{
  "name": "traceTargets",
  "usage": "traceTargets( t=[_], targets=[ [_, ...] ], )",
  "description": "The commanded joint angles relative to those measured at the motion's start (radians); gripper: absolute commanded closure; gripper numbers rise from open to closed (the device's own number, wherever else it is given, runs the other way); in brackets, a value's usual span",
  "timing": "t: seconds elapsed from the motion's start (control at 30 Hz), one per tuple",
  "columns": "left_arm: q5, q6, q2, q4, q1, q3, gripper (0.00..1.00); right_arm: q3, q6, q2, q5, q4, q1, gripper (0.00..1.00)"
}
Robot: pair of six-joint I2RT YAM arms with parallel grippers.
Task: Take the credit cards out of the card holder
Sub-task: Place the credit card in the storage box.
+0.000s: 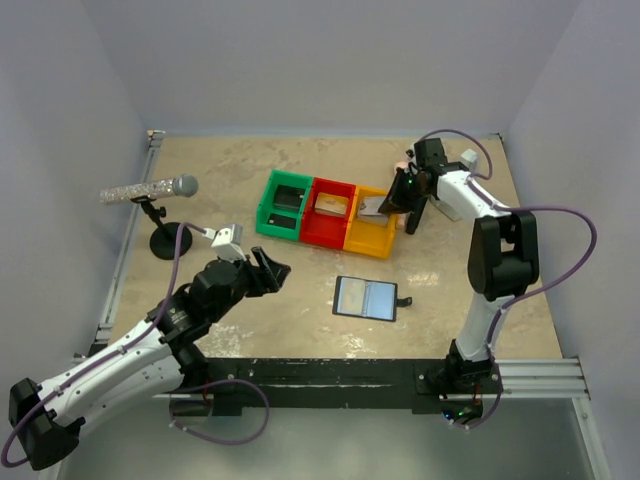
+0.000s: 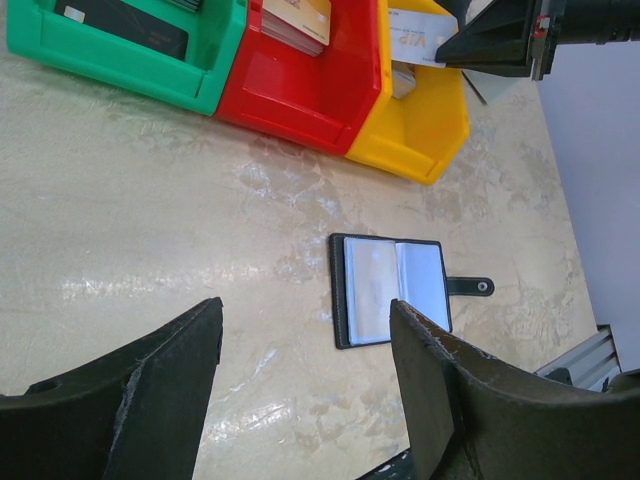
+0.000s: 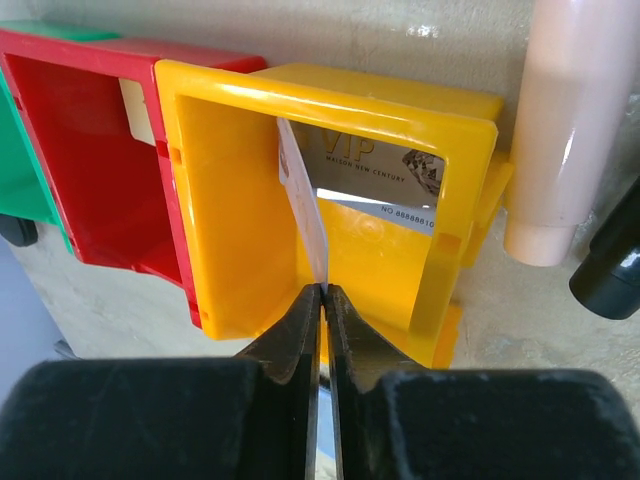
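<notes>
The card holder [image 1: 367, 297] [image 2: 392, 288] lies open and flat on the table, its pale inner faces up and its black tab to the right. My left gripper [image 1: 275, 270] [image 2: 305, 310] hovers open to its left, holding nothing. Over the yellow bin [image 1: 371, 236] [image 3: 235, 200], my right gripper [image 1: 405, 205] [image 3: 322, 290] is shut on a silvery credit card [image 3: 300, 200] that stands on edge. Another silvery card marked VIP [image 3: 385, 165] lies inside that bin. A tan card [image 1: 331, 204] [image 2: 297, 20] is in the red bin, and a dark card [image 1: 287, 200] [image 2: 125, 25] is in the green bin.
The green [image 1: 283, 205], red [image 1: 327, 215] and yellow bins are joined in a row at the table's middle back. A microphone on a small stand [image 1: 150, 190] is at the left. A pale cylinder [image 3: 565, 130] and a black object [image 3: 610, 270] lie just right of the yellow bin.
</notes>
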Motion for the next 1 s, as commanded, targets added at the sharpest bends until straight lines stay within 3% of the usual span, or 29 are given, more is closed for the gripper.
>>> traceTargets(
  t=[0.0, 0.7, 0.87, 0.97],
  targets=[
    [0.012, 0.015, 0.006, 0.048, 0.002, -0.008, 0.28, 0.022, 0.019, -0.004, -0.012, 0.025, -0.012, 0.9],
    [0.028, 0.02, 0.022, 0.056, 0.002, -0.008, 0.27, 0.012, 0.02, -0.05, 0.012, 0.03, -0.023, 0.69],
    [0.031, 0.023, 0.023, 0.055, 0.003, -0.006, 0.27, -0.002, -0.007, -0.079, 0.032, 0.031, -0.026, 0.67],
    [0.029, 0.021, 0.028, 0.061, 0.003, -0.009, 0.27, 0.01, -0.056, -0.096, 0.055, 0.018, 0.0, 0.71]
  ],
)
